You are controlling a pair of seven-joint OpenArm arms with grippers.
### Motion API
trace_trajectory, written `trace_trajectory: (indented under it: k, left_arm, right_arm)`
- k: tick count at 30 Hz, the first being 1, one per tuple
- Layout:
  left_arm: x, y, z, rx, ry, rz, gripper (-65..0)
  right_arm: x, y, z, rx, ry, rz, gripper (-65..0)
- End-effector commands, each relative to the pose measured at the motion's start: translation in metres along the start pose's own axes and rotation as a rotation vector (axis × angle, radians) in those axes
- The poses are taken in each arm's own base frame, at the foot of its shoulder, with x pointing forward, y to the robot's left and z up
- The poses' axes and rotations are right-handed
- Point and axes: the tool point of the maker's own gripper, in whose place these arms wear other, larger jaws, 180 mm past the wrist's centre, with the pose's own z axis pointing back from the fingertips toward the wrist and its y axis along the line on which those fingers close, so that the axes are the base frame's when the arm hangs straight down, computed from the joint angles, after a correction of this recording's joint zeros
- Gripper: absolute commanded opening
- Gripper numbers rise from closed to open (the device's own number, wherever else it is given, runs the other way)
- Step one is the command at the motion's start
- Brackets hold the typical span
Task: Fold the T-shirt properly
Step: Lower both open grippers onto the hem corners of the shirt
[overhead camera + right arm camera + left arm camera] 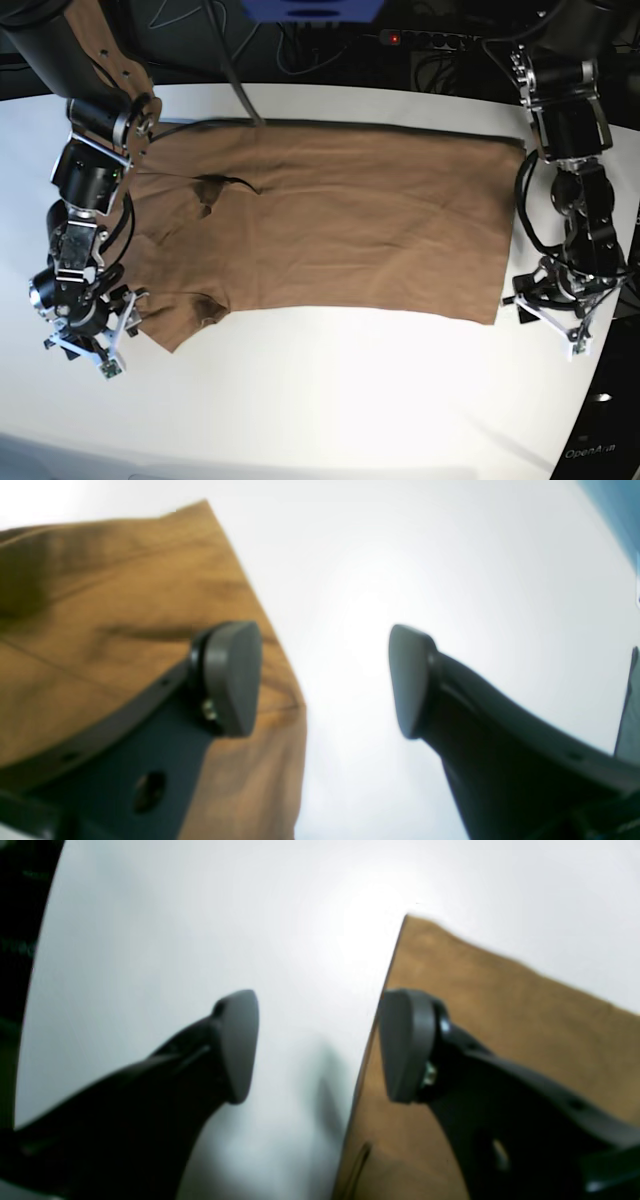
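The tan T-shirt (340,220) lies spread flat on the white table (320,400), with its sleeves and collar toward the left of the base view. My right gripper (95,338) hovers at the lower sleeve, open. In the right wrist view its jaws (322,680) stand wide apart, one finger (232,677) over the T-shirt's (100,645) edge, and nothing sits between them. My left gripper (548,318) is at the shirt's lower right corner, also open. Its jaws (322,1045) gape over bare table, one finger (407,1045) above the T-shirt's (500,1010) edge.
A power strip (430,38) and loose cables lie along the table's back edge, beside a blue object (310,8). The table's curved rim and dark floor (20,915) show at the left of the left wrist view. A blue surface (615,505) borders the right wrist view.
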Motion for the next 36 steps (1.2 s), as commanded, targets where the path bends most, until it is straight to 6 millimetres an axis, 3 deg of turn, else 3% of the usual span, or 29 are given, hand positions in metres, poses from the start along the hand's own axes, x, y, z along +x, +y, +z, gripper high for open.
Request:
trace_trajectory:
  k: [1, 3, 8, 26, 29, 33, 36]
  left_arm:
    - [0.027, -0.004, 0.007, -0.007, -0.07, -0.018, -25.3]
    - [0.026, -0.012, 0.005, -0.018, -0.065, -0.046, -24.5]
    - [0.026, -0.016, 0.005, -0.023, -0.068, -0.051, -24.5]
    - [0.02, -0.015, 0.004, -0.023, -0.051, -0.053, -24.5]
    - [0.02, -0.014, 0.004, -0.02, -0.052, -0.054, -24.5]
    - [0.021, -0.011, 0.005, -0.014, -0.053, -0.054, -24.5]
    - [0.021, -0.011, 0.005, -0.014, -0.053, -0.054, -24.5]
  right_arm:
    - [0.022, -0.014, 0.003, -0.029, -0.058, -0.008, -25.5]
    - [0.014, -0.003, -0.005, 0.009, -0.038, -0.021, -25.5]
    - [0.017, 0.017, -0.022, 0.1, -0.052, -0.062, -25.5]
    - [0.011, 0.017, -0.025, 0.116, -0.056, -0.074, -26.0]
    - [0.009, 0.019, -0.026, 0.12, -0.051, -0.073, -30.5]
    - [-0.008, 0.034, -0.033, 0.174, -0.01, -0.092, -34.2]
    - [-0.006, 0.043, -0.037, 0.21, -0.039, -0.118, -34.2]
